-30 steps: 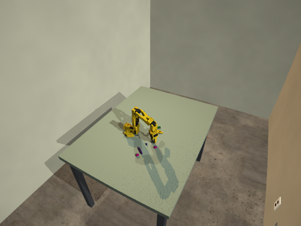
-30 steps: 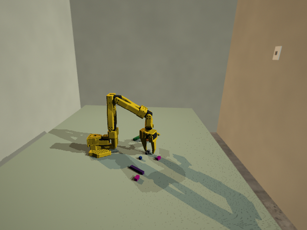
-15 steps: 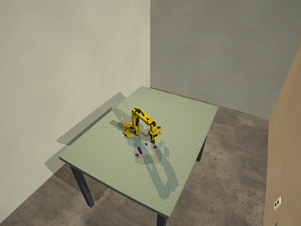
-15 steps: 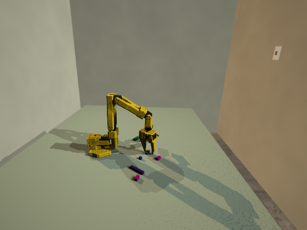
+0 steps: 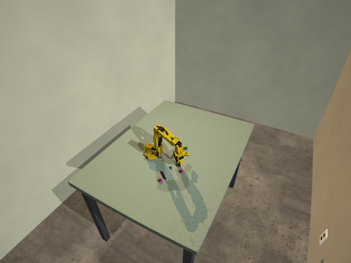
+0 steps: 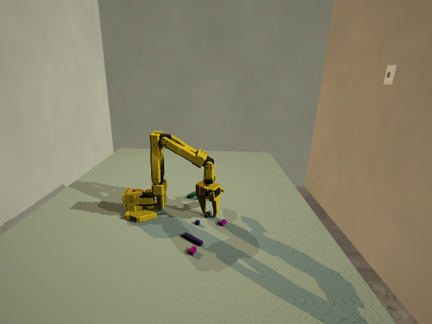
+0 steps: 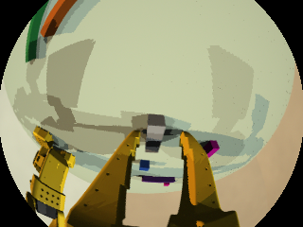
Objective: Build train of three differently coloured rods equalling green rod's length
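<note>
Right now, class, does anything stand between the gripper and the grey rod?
Nothing visible does. The open gripper straddles the grey rod, one finger on each side. The blue rod and the nearest magenta rod lie apart.
</note>
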Robot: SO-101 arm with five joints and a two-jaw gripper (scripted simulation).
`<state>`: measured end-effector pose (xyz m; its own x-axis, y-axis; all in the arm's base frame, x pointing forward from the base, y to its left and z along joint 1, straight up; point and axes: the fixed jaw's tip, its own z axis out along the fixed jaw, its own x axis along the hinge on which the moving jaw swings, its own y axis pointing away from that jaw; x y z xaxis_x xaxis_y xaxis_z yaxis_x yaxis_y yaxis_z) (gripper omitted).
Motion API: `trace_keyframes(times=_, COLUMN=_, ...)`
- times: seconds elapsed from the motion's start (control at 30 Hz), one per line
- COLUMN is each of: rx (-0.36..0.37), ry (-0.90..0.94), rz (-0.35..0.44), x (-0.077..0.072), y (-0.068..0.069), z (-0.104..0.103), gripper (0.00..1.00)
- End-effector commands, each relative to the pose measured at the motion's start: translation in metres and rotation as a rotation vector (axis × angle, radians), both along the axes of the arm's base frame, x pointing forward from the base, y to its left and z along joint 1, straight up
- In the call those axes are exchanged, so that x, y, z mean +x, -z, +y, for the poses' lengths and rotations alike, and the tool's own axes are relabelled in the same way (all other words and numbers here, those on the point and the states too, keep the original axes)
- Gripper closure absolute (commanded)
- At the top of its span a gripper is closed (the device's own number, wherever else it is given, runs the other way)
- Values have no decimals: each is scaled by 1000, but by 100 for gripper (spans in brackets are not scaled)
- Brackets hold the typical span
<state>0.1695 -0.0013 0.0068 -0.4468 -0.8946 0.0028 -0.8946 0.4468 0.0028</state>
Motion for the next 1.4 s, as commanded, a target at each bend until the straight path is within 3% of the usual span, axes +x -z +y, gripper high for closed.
trace_keyframes(times=0.0, rx=0, ry=-3, rz=-66, x=10, y=-8, z=1, gripper=83)
trace_keyframes(times=0.73, rx=0, ry=-3, rz=-66, x=10, y=-8, z=1, gripper=96)
trace_keyframes(times=1.37, rx=0, ry=-3, rz=-66, x=10, y=-8, z=1, gripper=100)
